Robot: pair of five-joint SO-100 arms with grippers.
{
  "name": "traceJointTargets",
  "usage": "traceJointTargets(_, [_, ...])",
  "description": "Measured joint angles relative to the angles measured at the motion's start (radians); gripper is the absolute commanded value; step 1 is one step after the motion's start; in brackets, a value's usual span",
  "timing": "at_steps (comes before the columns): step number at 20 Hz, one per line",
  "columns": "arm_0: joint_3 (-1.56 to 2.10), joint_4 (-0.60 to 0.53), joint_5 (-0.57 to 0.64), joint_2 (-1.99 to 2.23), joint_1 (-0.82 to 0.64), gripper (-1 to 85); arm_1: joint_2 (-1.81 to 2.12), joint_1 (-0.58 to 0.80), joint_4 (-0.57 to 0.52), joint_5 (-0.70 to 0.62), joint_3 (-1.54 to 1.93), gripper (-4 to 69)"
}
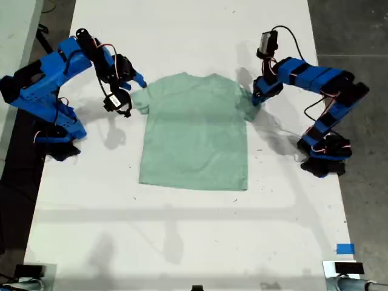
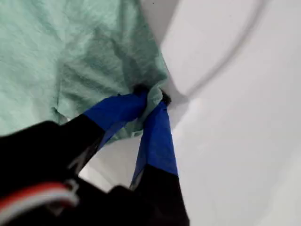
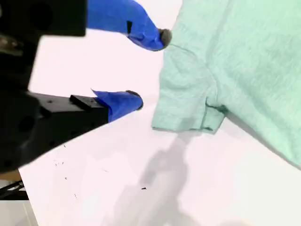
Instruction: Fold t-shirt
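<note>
Pinched together on a fold of cloth, the jaws of my first gripper (image 2: 151, 100) are holding the edge of one sleeve (image 2: 117, 70) of the t-shirt (image 1: 195, 130), the fabric bunching up between the two blue fingertips (image 2: 123, 109). In the exterior view this gripper (image 1: 255, 99) is sitting at the shirt's sleeve on that view's right, at the end of the blue arm (image 1: 315, 82) reaching in from that side. Jaws of my second gripper (image 3: 149, 70) are standing wide apart with only white table between them; one blue tip (image 3: 149, 36) is lying right against the hem of the other sleeve (image 3: 186, 106), while the other tip (image 3: 123, 103) is resting clear of the cloth. In the exterior view this gripper (image 1: 134, 85) is hovering just beside the sleeve on that view's left. The pale mint-green shirt is lying spread flat and face up near the middle of the white table (image 1: 182, 242), neck toward the exterior view's top, hem toward its bottom, between the two arms. A small blue marker (image 1: 345, 248) is sitting near the table's corner at the exterior view's bottom right.
</note>
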Motion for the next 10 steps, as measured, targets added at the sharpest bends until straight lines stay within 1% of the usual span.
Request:
traceJointTargets(1, [0.000,0.000,0.003,0.000,0.000,20.4,0.000,0.000,0.021,0.000,-0.014,-1.3])
traceJointTargets(4, [0.000,0.000,0.005,0.000,0.000,20.3,0.000,-0.012,0.140,0.002,-0.081,-1.3])
traceJointTargets(7, [0.006,0.000,0.005,0.000,0.000,20.3,0.028,-0.040,0.344,0.023,-0.249,-1.3])
traceJointTargets(10, [0.006,0.000,0.005,0.000,0.000,20.3,0.026,-0.130,0.534,0.078,-0.506,-1.3])
